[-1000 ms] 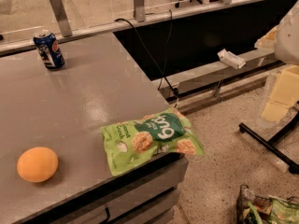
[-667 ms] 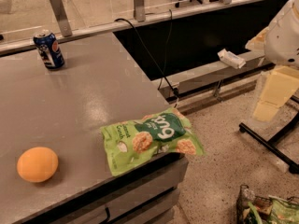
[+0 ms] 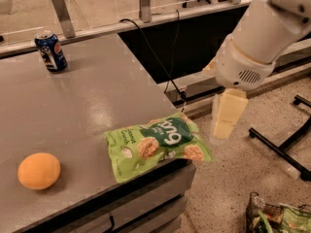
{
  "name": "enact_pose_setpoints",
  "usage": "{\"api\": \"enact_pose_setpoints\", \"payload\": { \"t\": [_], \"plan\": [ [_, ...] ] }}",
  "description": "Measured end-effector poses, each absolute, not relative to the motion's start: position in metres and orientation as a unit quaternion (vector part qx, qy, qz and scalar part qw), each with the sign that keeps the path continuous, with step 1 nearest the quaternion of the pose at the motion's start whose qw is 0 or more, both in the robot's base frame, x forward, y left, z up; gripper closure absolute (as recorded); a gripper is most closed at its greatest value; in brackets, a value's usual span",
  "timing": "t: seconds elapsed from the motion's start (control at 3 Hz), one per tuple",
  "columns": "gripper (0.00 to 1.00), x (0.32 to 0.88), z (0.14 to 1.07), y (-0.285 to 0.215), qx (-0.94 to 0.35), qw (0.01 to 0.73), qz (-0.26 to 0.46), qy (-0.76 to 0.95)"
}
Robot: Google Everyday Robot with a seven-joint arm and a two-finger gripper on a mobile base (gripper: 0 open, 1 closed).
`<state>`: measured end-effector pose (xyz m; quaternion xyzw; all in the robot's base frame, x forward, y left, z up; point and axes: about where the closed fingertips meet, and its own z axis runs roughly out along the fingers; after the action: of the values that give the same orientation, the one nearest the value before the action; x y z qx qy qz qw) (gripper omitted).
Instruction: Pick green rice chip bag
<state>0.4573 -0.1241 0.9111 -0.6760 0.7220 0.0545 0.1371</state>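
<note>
The green rice chip bag (image 3: 155, 142) lies flat at the table's front right corner, light green with a dark green logo patch and tan rice cakes pictured. Its right end hangs a little over the table edge. My gripper (image 3: 227, 114), pale cream, hangs below the white arm (image 3: 262, 38) to the right of the bag, off the table and above the floor. It is apart from the bag and holds nothing that I can see.
The grey table (image 3: 97, 96) also bears an orange fruit (image 3: 39, 170) at front left and a blue soda can (image 3: 50, 51) at the back. A black cable (image 3: 160, 64) runs off the table's right edge. A bin of mixed wrappers (image 3: 279, 217) and black stand legs (image 3: 286, 144) are on the floor at right.
The arm has swung in from the right edge toward the left and down, bringing the gripper much closer to the bag. The bag, fruit and can have not moved.
</note>
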Motion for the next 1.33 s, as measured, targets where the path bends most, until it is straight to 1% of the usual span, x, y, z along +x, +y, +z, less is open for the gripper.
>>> {"api": "enact_pose_setpoints", "payload": {
  "t": [0.33,0.67,1.0,1.33],
  "plan": [
    [0.00,0.449,0.883,-0.081,-0.705,0.120,0.104,0.691],
    [0.18,0.430,0.874,-0.049,-0.733,0.107,0.138,0.658],
    [0.41,0.405,0.872,-0.025,-0.754,0.094,0.168,0.628],
    [0.65,0.387,0.862,-0.005,-0.768,0.090,0.183,0.607]
  ]
}}
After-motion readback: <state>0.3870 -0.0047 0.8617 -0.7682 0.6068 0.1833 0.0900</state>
